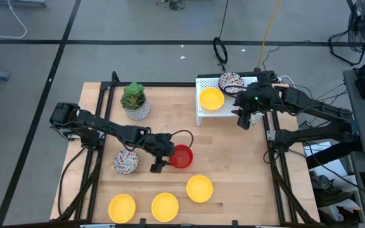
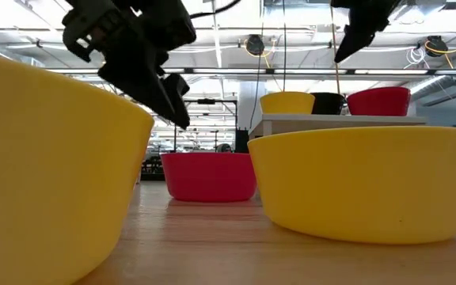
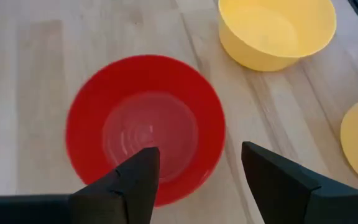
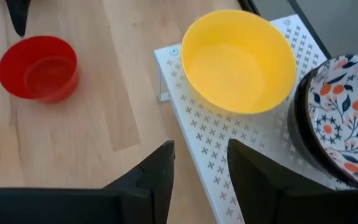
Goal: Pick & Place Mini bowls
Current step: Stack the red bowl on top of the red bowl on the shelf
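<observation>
A red mini bowl (image 1: 181, 156) stands on the wooden table near its middle. My left gripper (image 1: 159, 163) hovers open just left of and above it. In the left wrist view one finger (image 3: 138, 180) shows over the red bowl's (image 3: 145, 127) inside and the other (image 3: 278, 183) beyond its rim, touching nothing. My right gripper (image 1: 244, 118) is open over the white shelf's (image 1: 230, 109) near edge. On the shelf stand a yellow bowl (image 4: 238, 59) and a patterned bowl (image 4: 347, 118). A second patterned bowl (image 1: 125, 162) sits left of my left gripper.
Three yellow bowls (image 1: 121, 208) (image 1: 165, 206) (image 1: 199, 188) stand along the table's near edge. A white pot with a green plant (image 1: 135, 101) sits at the far left. Bare wood lies between the red bowl and the shelf.
</observation>
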{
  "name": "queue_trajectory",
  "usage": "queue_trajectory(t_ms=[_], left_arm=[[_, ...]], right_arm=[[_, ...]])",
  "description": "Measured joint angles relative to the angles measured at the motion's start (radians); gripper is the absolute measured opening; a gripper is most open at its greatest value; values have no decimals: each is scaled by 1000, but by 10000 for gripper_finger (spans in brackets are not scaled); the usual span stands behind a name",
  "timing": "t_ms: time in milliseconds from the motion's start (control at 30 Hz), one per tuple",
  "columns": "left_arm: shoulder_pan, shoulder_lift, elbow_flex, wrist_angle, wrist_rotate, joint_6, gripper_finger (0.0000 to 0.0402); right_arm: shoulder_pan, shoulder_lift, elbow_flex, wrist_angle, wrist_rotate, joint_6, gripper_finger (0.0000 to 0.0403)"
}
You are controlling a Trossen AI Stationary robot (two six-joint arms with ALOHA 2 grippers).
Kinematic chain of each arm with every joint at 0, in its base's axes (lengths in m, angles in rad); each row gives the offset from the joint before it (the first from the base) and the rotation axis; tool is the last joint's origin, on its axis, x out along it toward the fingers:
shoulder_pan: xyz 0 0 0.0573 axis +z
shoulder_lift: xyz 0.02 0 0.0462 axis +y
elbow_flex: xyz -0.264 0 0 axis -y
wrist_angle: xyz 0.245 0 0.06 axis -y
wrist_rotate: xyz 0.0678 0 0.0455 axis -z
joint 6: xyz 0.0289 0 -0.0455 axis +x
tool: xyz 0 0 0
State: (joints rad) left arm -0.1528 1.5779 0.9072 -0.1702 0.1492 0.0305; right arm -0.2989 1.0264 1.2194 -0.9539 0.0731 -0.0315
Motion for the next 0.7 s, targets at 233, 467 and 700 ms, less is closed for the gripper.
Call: queue_trajectory(t_ms=[233,467,700], left_arm=[[0,100,0,-1,50,18,230],[-1,142,0,-21,4,39,230],[0,140,0,-34,-115,80,158]], right_arm=[[0,0,0,8,0,-6,138],[0,0,0,8,0,-7,135],[0,0,0,27,0,-14,134]])
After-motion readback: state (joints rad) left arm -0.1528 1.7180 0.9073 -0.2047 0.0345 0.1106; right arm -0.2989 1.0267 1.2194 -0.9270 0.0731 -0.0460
